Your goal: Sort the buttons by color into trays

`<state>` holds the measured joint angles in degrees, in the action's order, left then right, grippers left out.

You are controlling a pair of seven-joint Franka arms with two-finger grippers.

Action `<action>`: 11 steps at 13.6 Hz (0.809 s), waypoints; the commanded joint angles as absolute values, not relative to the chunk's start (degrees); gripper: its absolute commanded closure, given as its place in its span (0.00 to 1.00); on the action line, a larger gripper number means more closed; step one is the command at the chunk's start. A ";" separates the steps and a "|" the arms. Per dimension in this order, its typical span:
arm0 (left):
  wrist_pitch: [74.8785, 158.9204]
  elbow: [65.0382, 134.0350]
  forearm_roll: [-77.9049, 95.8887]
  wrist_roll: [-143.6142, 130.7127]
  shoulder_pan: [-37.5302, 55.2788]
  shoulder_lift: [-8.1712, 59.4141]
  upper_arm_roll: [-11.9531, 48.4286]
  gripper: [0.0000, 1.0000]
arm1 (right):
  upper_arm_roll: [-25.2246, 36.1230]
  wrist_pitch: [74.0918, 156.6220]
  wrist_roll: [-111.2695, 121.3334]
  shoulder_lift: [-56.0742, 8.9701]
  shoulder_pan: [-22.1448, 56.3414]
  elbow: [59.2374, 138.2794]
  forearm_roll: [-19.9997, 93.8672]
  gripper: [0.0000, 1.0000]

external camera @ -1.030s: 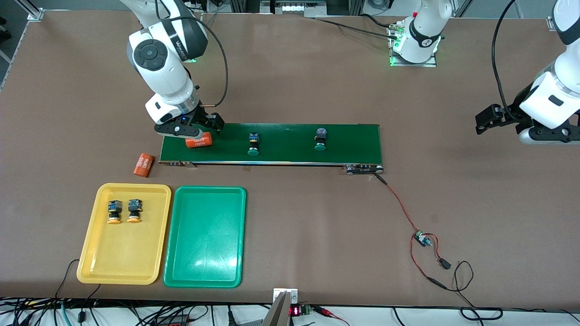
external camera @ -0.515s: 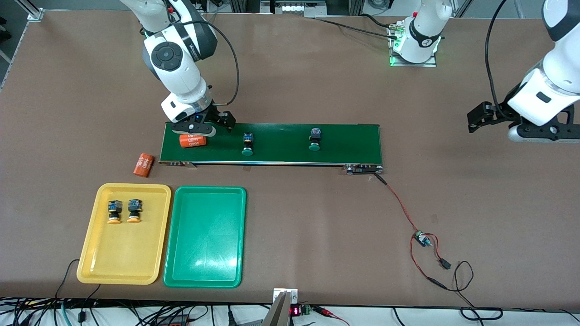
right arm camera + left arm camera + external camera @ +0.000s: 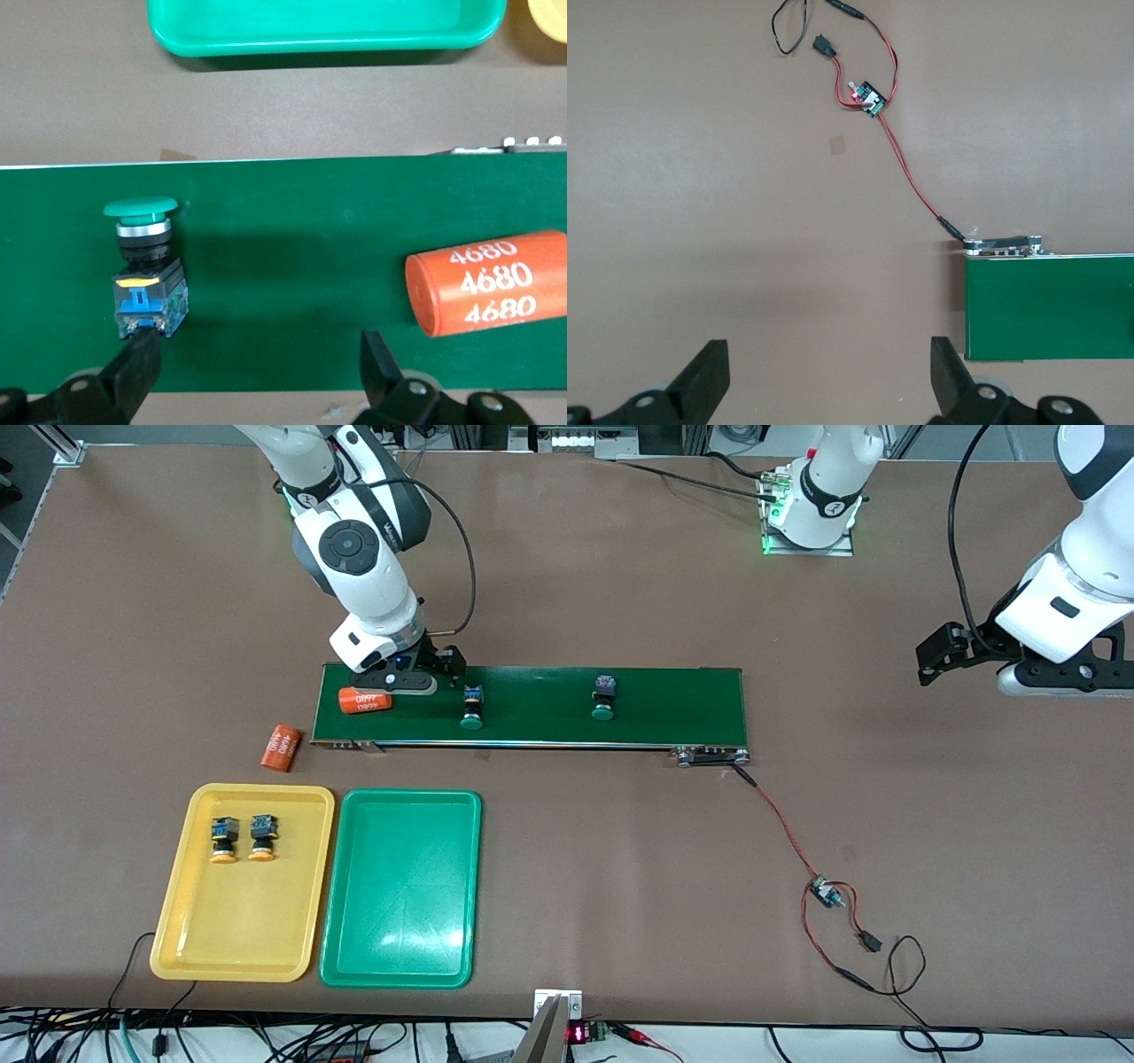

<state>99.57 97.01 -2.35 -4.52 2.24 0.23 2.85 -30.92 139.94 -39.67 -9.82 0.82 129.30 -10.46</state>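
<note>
Right end effector [image 3: 423, 673] is hovering low over the conveyor belt [image 3: 532, 707] at the right arm's end, fingers [image 3: 133, 372] standing apart and gripping nothing. In the right wrist view a green-capped button [image 3: 144, 266] is lying on the belt just by one finger; whether the finger is touching its body is hard to tell. An orange cylinder [image 3: 366, 701] printed "4680" is lying on the same belt, apart from the other finger.

A second green-capped button [image 3: 604, 697] is sitting on the belt toward the left arm's end, well apart from the first [image 3: 472, 708]. Another orange cylinder [image 3: 281, 747] is lying on the worktop [image 3: 620, 850] at about 7 o'clock from the belt's end.

Two orange-capped buttons [image 3: 223, 840] [image 3: 262, 838] are sitting side by side in the yellow tray [image 3: 239, 948], toward its 12 o'clock edge. The green tray [image 3: 399, 957] is lying just beside the yellow one, nearer the front camera than the belt.

Left end effector [image 3: 930, 664] is waiting in the air over bare worktop at the left arm's end, fingers [image 3: 700, 381] spread wide and gripping nothing. A red-and-black wire [image 3: 788, 841] with a small circuit board [image 3: 826, 892] is running from the belt's end at roughly 5 o'clock.
</note>
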 commanded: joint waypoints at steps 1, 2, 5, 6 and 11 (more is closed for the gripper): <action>97.74 97.30 -1.67 -3.25 2.81 -1.23 2.37 0.00 | -31.03 140.54 -35.70 -9.93 0.70 129.29 -11.51 0.00; 95.82 96.95 -1.67 -3.16 2.81 -1.23 2.46 0.00 | -31.11 140.62 -35.60 -10.19 0.70 129.11 -11.51 0.00; 94.39 95.64 -1.76 -3.16 2.90 -1.06 2.72 0.00 | -31.03 141.76 -35.42 -10.98 0.44 128.76 -11.69 0.00; 94.66 95.19 -1.24 -3.16 2.90 -0.18 2.72 0.00 | -31.03 142.64 -35.42 -11.42 0.27 128.76 -11.69 0.00; 94.13 91.50 -0.97 -3.16 3.08 2.02 2.72 0.00 | -30.59 145.10 -35.60 -15.20 0.18 128.23 -14.32 0.00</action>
